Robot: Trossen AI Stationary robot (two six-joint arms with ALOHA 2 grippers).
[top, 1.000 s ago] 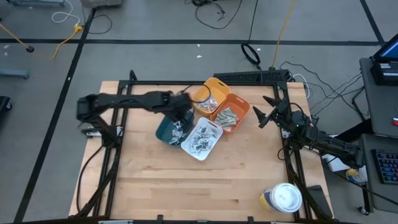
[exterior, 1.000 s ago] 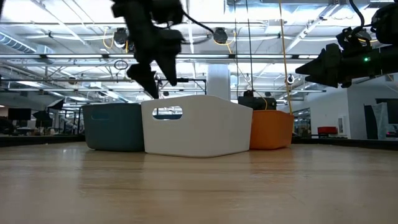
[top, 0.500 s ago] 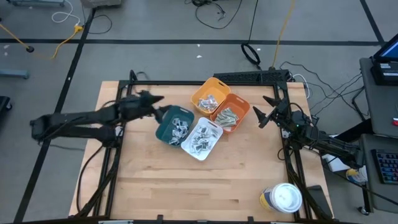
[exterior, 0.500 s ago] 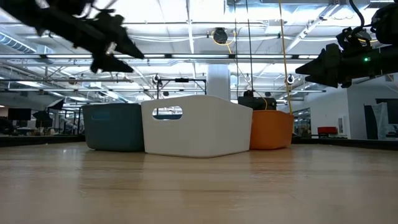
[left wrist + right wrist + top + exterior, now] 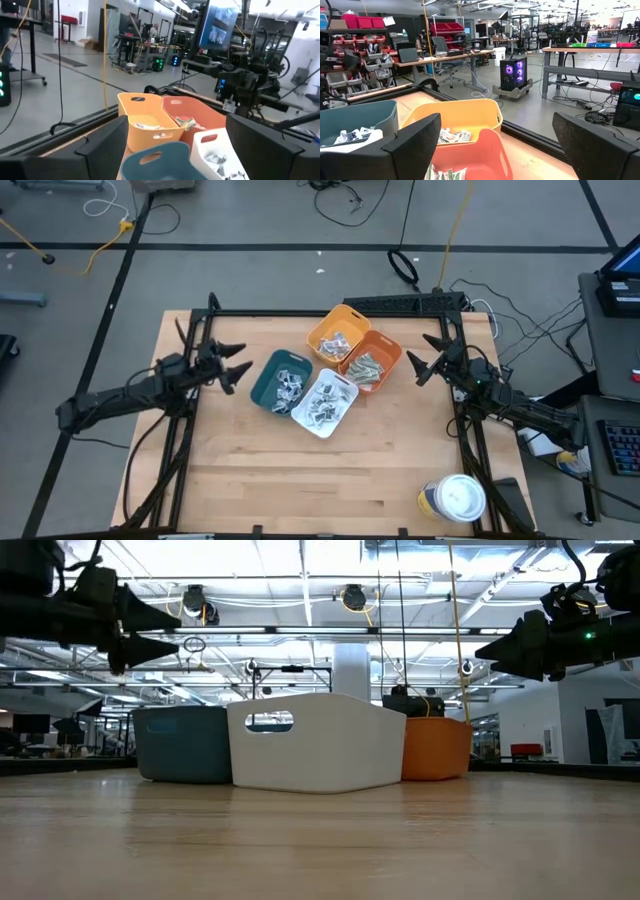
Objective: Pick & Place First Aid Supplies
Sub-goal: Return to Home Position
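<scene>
Now both my arms hang clear of bins. Left gripper (image 5: 238,360) sits at 9 o'clock of teal bin (image 5: 185,745), apart from it, jaws released and spread wide. Right gripper (image 5: 418,358) sits at 3 o'clock of orange bin (image 5: 437,750), by table (image 5: 300,480) edge, jaws likewise spread, gripping nothing. First aid supplies (image 5: 322,406) lie inside four clustered bins near table centre: teal, white bin (image 5: 320,755) at its 4 o'clock, orange, yellow bin (image 5: 450,112) toward 12. White-lidded tub (image 5: 462,498) stands at table's 5 o'clock corner
</scene>
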